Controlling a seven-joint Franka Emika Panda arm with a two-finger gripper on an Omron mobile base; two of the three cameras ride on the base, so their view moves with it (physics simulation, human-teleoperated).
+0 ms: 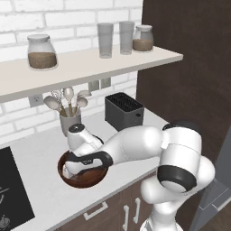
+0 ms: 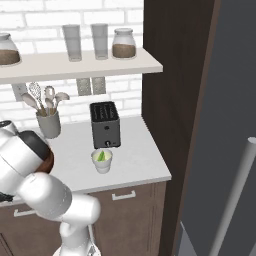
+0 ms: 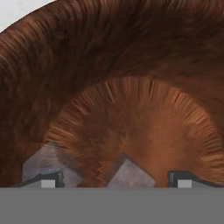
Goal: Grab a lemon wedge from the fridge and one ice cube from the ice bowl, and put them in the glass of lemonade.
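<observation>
My gripper reaches down into the dark reddish-brown ice bowl on the counter. In the hand view the bowl's wooden wall curves all around, and my gripper stands open. A pale ice cube lies between the two fingertips, apart from both. A second ice cube rests by the left fingertip. The glass of lemonade stands in front of the toaster, with the yellow-green lemon wedge in it. The grey fridge is at the far right.
A dark toaster and a grey utensil holder stand behind the bowl by the brick wall. A shelf above carries jars and tall glasses. A black cooktop lies to the left, and a dark brown cabinet rises at the right.
</observation>
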